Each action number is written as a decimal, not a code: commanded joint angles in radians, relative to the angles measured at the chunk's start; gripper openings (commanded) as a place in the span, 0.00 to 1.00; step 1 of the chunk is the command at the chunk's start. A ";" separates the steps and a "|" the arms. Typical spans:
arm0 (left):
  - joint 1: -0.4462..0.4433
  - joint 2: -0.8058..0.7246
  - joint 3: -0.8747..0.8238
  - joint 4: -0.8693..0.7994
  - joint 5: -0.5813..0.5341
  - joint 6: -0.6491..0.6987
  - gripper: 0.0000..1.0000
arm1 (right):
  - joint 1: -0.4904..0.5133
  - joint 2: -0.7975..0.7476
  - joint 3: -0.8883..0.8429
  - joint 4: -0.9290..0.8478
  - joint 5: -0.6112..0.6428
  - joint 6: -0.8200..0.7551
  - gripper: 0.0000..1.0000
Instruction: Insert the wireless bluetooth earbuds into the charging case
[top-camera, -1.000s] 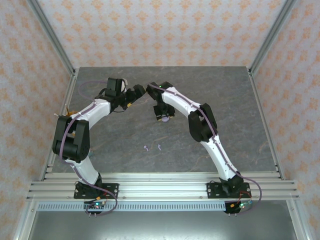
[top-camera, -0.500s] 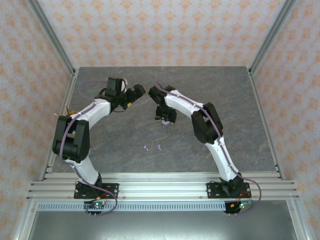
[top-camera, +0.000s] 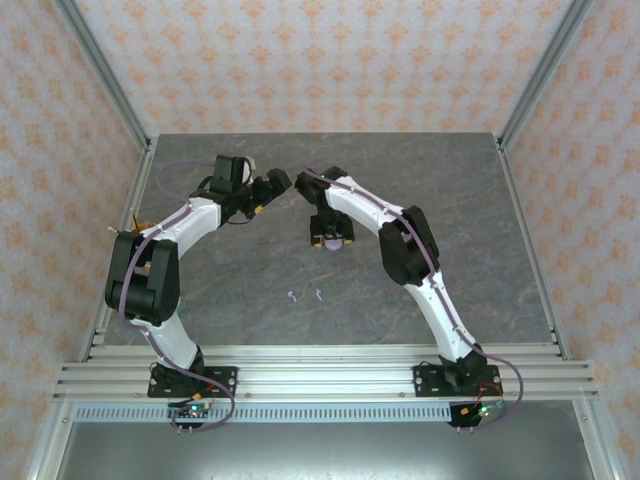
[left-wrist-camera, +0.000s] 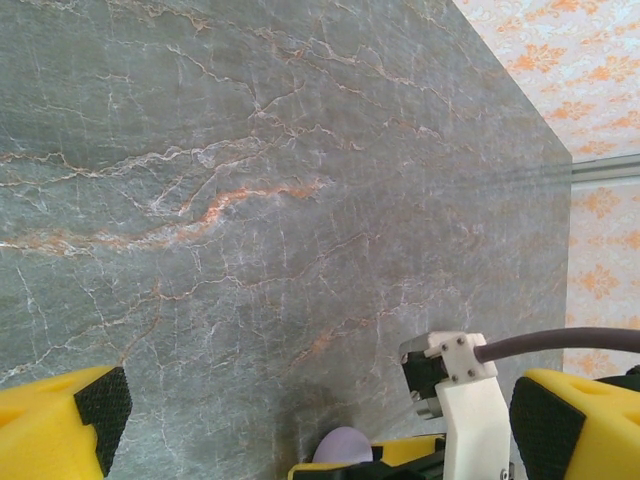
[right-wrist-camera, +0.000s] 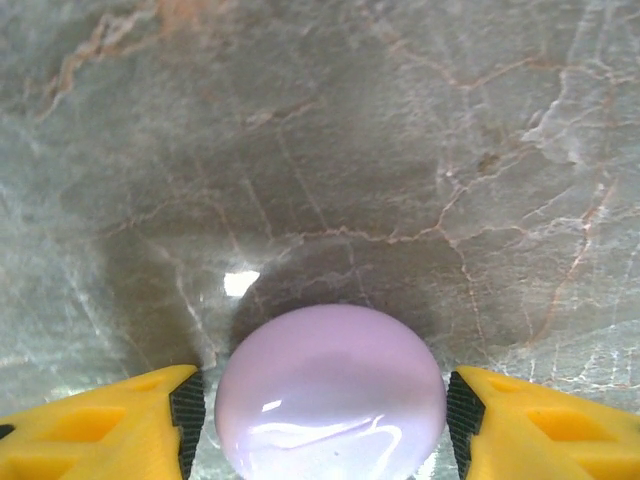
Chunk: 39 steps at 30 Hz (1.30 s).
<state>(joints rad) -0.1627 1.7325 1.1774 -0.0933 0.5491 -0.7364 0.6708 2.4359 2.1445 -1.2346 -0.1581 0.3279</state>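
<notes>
**Lilac case between parted yellow jaws, two earbuds loose on the stone**

Nearest us, both arm bases are bolted to the aluminium rail (top-camera: 320, 365) at the front edge. Just beyond it, on the grey marbled table (top-camera: 480, 260), two pale purple earbuds (top-camera: 291, 296) lie loose. They are side by side but apart, roughly midway between the arms. Their stems point roughly toward us.

Further in, the right gripper (top-camera: 330, 238) points down and straddles the charging case (right-wrist-camera: 330, 395), a round, glossy, pale purple dome whose shadow lies right against it on the stone. From the right wrist we see the black pads (right-wrist-camera: 187, 420) standing either side of the case at about its widest part. A thin strip of table shows between one pad and the case. At the other pad we cannot tell touching from just beside. So we read the jaws as parted around the case rather than clamped on it. The case lies beyond the earbuds and well apart from them.

Further still, the left gripper (top-camera: 278, 186) hangs over the table with its jaws spread wide and empty. Its wrist camera looks past both yellow fingers (left-wrist-camera: 60, 420) onto the stone. The top of the case, a white bracket (left-wrist-camera: 470, 400) and a grey cable (left-wrist-camera: 560, 342) show at the lower edge.

Farthest off stands the orange-patterned wall (top-camera: 320, 60).
</notes>
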 joint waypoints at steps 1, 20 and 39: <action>0.008 -0.016 0.014 0.011 0.000 -0.003 1.00 | -0.003 0.029 0.014 -0.058 -0.020 -0.131 0.66; 0.009 -0.014 0.011 0.017 0.002 -0.009 1.00 | -0.015 0.046 0.005 -0.074 -0.010 -0.164 0.62; 0.008 -0.021 0.010 0.017 0.005 -0.009 1.00 | -0.020 0.052 0.016 -0.082 0.006 -0.104 0.50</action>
<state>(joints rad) -0.1627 1.7325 1.1774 -0.0929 0.5491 -0.7364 0.6586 2.4619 2.1750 -1.2686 -0.2104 0.1768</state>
